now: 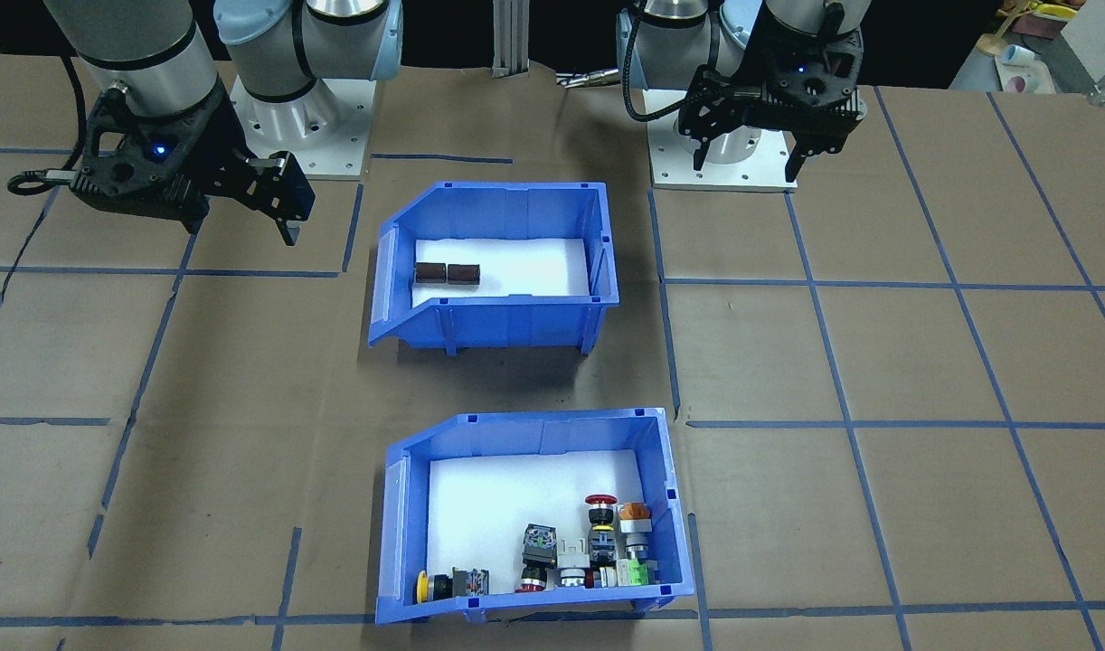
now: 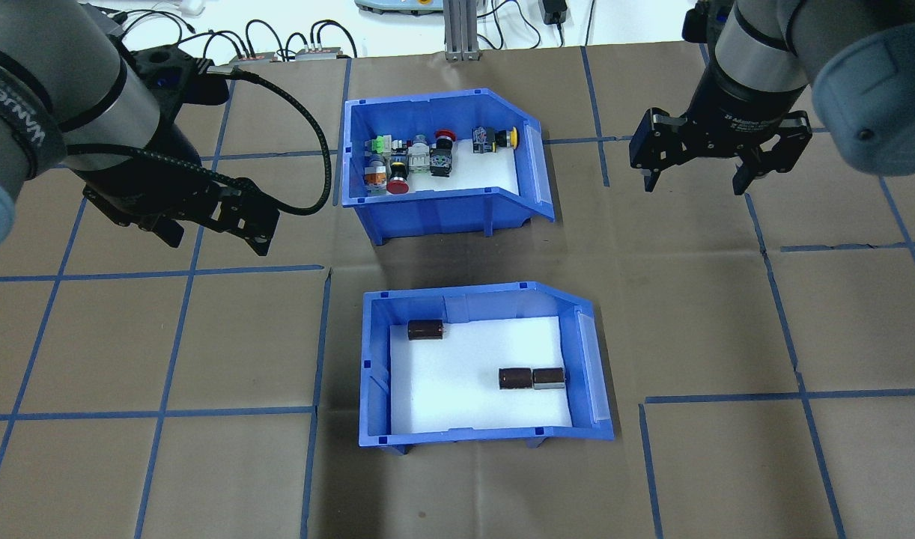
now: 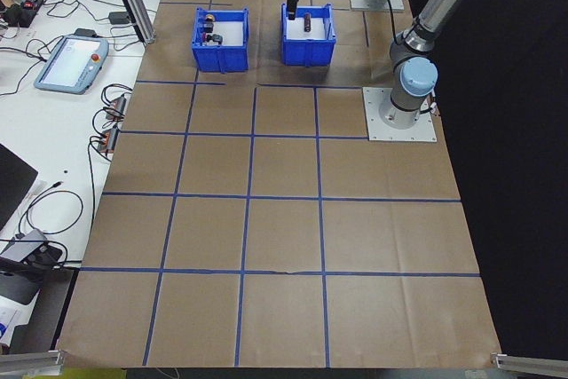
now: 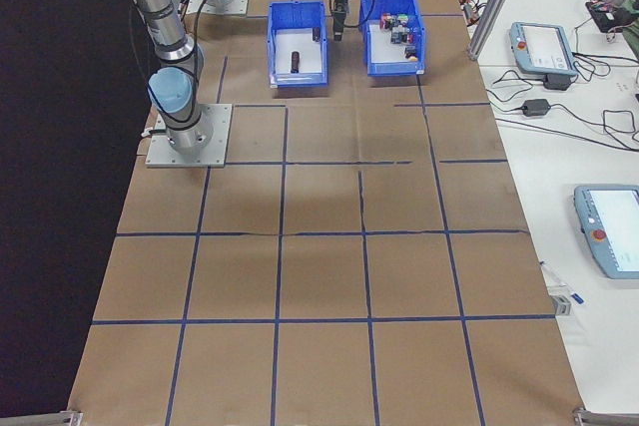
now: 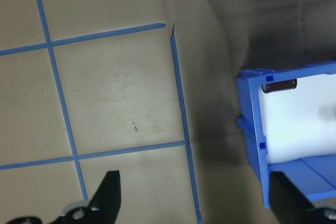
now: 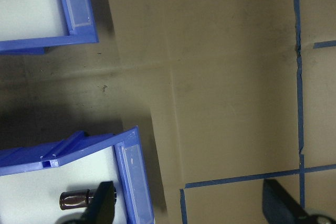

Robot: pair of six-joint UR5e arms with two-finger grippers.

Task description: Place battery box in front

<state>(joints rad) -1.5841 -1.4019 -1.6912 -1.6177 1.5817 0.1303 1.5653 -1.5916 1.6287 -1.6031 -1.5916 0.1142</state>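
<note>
Battery box [image 2: 487, 438]: blue plastic walls, white floor, pale translucent strip on the low cut-away lip; battery packs [image 2: 531, 378] inside are dark brown to black, one with a lighter silvery face. Second bin [image 2: 435, 213]: same blue with white floor, holding push-buttons [image 2: 409, 161] in red, yellow, green and orange with black and white bodies. Table [image 2: 712, 314]: brown paper ruled into squares by blue tape lines; left gripper [image 2: 214, 228] and right gripper [image 2: 693, 176] both black on silver-grey arms with pale blue joint caps.

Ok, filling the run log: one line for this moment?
left gripper open, idle | right gripper open, idle | battery box untouched, nearest robot
</note>
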